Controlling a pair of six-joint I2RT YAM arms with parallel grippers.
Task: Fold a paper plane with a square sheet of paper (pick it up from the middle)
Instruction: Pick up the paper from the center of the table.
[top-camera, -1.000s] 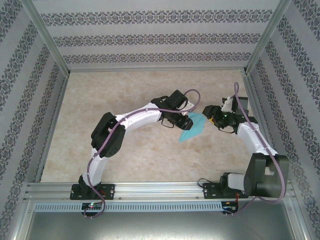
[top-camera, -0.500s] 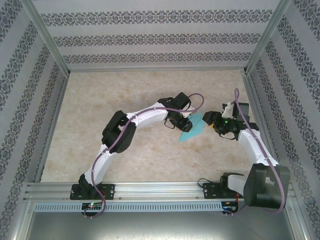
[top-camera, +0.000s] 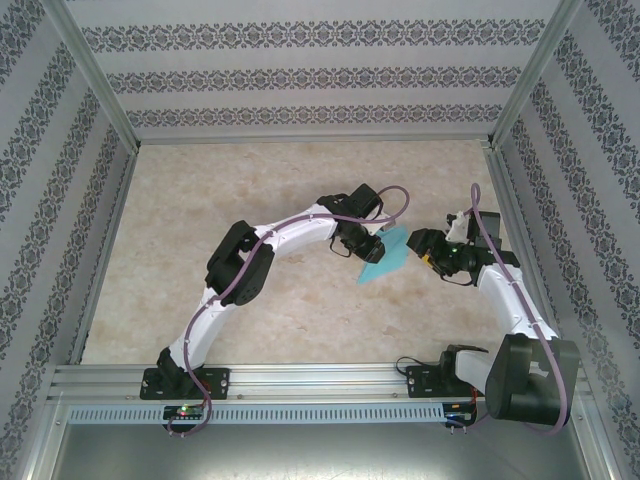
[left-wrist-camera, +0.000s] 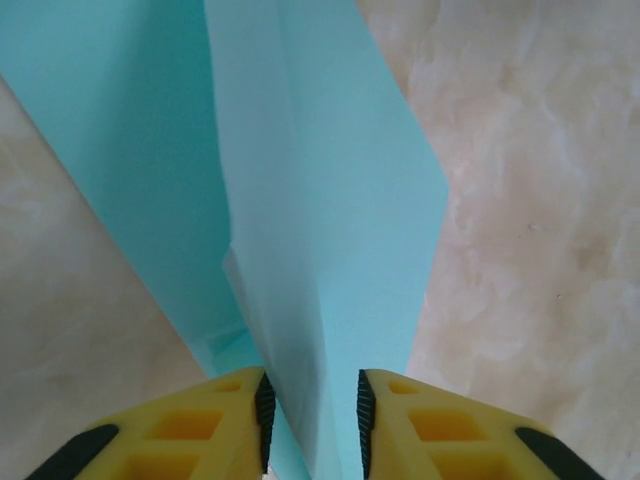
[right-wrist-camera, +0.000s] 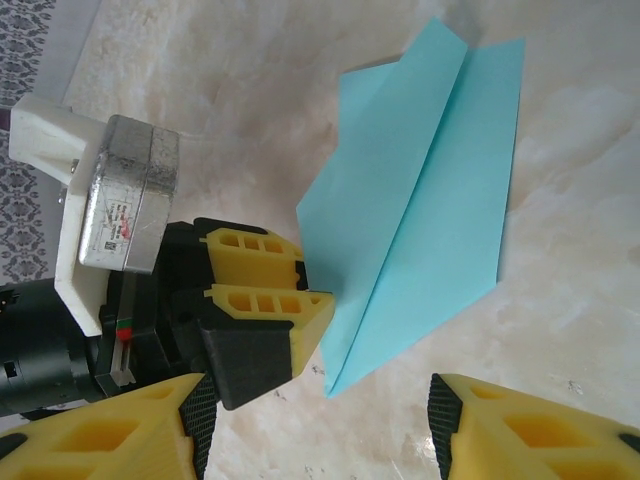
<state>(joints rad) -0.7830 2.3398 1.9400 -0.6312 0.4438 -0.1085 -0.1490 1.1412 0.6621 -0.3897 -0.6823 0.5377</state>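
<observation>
Paper plane (top-camera: 386, 256) lies on the surface (top-camera: 250, 180), nearly formed (centre fold raised). Left fingers (left-wrist-camera: 225, 420) straddle that fold, though I cannot tell whether they are clamping it. Right fingers (right-wrist-camera: 500, 420) gape beside it. Wing-creasing seems underway, and the next move needs a firm pinch.

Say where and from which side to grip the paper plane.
Probably pinch the paper plane at the long free edge opposite the left end effector, bringing the open right end effector in low from its own side: the paper lies thin and nearly flat, and the other edge is occupied.
</observation>
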